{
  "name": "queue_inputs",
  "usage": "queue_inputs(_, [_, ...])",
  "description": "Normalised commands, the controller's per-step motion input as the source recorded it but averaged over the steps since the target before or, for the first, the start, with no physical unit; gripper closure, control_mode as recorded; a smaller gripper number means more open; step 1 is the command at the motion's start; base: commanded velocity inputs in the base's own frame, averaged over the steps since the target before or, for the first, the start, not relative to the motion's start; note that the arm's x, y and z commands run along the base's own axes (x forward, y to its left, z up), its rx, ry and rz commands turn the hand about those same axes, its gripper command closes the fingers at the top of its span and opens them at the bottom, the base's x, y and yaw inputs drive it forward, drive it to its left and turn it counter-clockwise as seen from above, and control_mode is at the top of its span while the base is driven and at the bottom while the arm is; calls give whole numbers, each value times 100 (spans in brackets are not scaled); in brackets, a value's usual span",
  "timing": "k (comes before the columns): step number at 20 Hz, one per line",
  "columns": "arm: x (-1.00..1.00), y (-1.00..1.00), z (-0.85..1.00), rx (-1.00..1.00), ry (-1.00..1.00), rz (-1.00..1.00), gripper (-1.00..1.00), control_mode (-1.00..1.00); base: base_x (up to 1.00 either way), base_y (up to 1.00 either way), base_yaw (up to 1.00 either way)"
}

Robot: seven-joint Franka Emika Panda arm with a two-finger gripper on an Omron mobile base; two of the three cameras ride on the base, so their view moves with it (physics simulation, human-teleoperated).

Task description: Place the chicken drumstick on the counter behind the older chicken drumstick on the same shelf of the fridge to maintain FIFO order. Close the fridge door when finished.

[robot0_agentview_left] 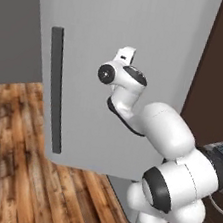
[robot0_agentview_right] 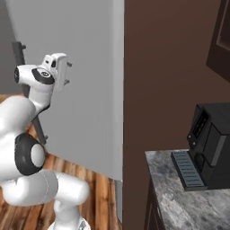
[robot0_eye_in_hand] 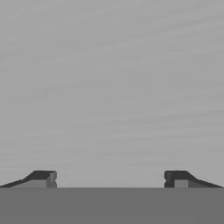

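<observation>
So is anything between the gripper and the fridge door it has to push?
Nothing visible. The open gripper faces the plain grey fridge door head-on, with no object in between; the handle sits off to its side.

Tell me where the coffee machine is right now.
In the right base view the black coffee machine stands on the marbled counter at the lower right, right of the brown cabinet wall beside the fridge door.
</observation>
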Motion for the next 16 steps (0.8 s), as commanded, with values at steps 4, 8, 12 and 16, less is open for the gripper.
queue_inputs(4, [58, -35, -13, 0, -3, -12, -100, -100, 0, 0, 0])
queue_inputs(8, [59, -37, -8, 0, -1, -12, -100, -100, 0, 0, 0])
queue_inputs(12, [43, -39, -5, 0, -2, -11, -100, -100, 0, 0, 0])
queue_inputs(16, [35, -44, -7, 0, -4, -10, -100, -100, 0, 0, 0])
